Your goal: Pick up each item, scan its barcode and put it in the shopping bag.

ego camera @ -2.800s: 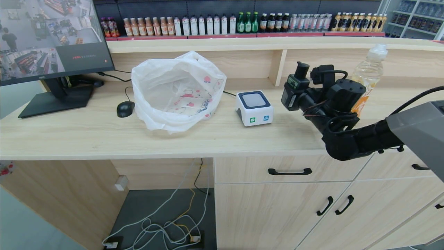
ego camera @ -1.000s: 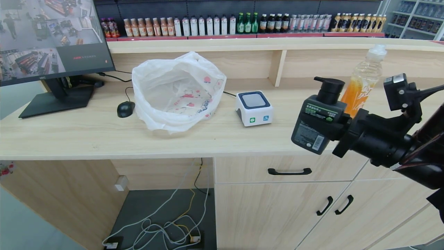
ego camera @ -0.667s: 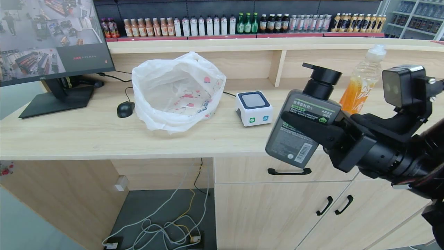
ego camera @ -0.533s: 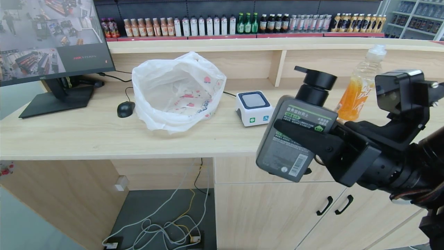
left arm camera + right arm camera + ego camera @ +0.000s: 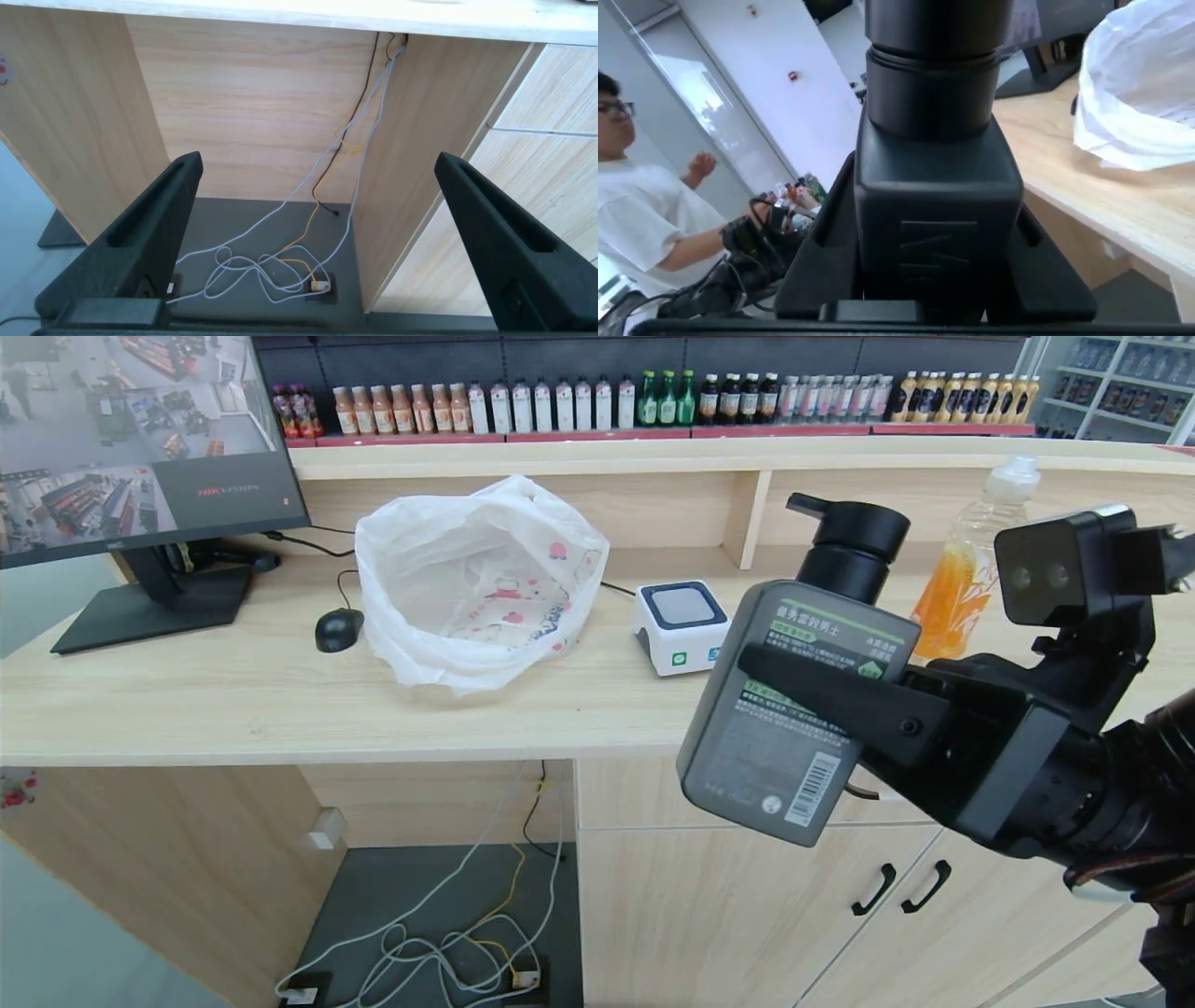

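a dark grey pump bottle is held aloft by the right gripper, whose claw is clamped on the bottle's body; 1 black finger is seen lying across the printed face, and the other is hidden behind the bottle. the bottle is tilted, with its black pump head uppermost and its base lowest, and a white barcode label near the base is turned toward the head camera. it is kept clear of the counter, nearer to the camera than the scanner, whose right corner is overlapped by it in the head view. in the right wrist view the pump bottle is seen end-on between the fingers, with the shopping bag beyond it. the white shopping bag is stood open on the counter, just left of the scanner, and a black mouse is placed just beside the bag's left side. an orange drink bottle is stood upright on the counter at the right, behind the right arm. a monitor is set at the counter's far left. the left gripper is held low with its 2 fingers wide apart and nothing between them, facing the open space under the counter where cables are lying on the floor.
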### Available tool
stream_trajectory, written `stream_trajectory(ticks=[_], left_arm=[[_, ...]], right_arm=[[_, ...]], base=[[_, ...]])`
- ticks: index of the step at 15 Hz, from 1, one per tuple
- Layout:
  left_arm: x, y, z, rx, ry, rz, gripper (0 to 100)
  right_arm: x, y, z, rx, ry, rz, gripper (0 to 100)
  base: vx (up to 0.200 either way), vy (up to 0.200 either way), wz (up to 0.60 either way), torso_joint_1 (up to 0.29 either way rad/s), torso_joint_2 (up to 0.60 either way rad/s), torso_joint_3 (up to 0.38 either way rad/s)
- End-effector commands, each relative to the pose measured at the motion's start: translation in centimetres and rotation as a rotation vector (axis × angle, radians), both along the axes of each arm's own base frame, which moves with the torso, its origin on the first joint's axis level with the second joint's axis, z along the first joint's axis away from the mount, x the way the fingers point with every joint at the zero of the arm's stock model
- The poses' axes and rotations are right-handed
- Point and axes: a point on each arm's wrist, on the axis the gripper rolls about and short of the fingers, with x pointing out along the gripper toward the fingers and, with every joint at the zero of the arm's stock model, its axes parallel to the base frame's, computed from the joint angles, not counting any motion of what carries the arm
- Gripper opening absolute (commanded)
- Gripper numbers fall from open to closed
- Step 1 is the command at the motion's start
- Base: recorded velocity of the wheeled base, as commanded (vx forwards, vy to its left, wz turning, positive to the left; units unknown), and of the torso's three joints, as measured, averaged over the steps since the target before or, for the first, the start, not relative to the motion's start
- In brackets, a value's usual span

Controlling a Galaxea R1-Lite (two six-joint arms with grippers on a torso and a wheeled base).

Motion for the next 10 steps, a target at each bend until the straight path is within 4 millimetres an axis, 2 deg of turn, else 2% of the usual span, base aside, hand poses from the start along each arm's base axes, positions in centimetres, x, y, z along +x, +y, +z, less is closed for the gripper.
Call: stream_trajectory(ticks=[1, 5, 10], left_arm=[[0.0, 0.0, 0.0, 0.0, 0.0, 0.0, 100], [0.0, 0.0, 0.0, 0.0, 0.0, 0.0, 100], [0.0, 0.0, 0.0, 0.0, 0.0, 0.0, 100]], right_arm=[[-0.1, 0.6, -0.2, -0.002, 0.02, 0.026, 0], [0.1, 0.9, -0.4, 0.003, 0.063, 0.039, 0], [1.9, 2.9, 0.2, 0.026, 0.041, 0.045, 0]], base=[[0.0, 0.0, 0.0, 0.0, 0.0, 0.0], [0.0, 0.0, 0.0, 0.0, 0.0, 0.0], [0.0, 0.0, 0.0, 0.0, 0.0, 0.0]])
